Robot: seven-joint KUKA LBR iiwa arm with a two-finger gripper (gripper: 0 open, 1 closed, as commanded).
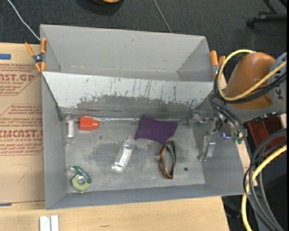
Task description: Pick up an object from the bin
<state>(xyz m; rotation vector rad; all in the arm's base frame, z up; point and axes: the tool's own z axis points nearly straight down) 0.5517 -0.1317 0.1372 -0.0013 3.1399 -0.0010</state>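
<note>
Loop (pixel 167 159) (black and orange, flat on the floor) not yet gripped, gripper (pixel 205 148) near, jaws' state unclear, whole pick left.

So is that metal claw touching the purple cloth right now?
Apart. The camera view shows the gripper off to the right, with bare grey bin floor between it and the purple cloth.
</note>
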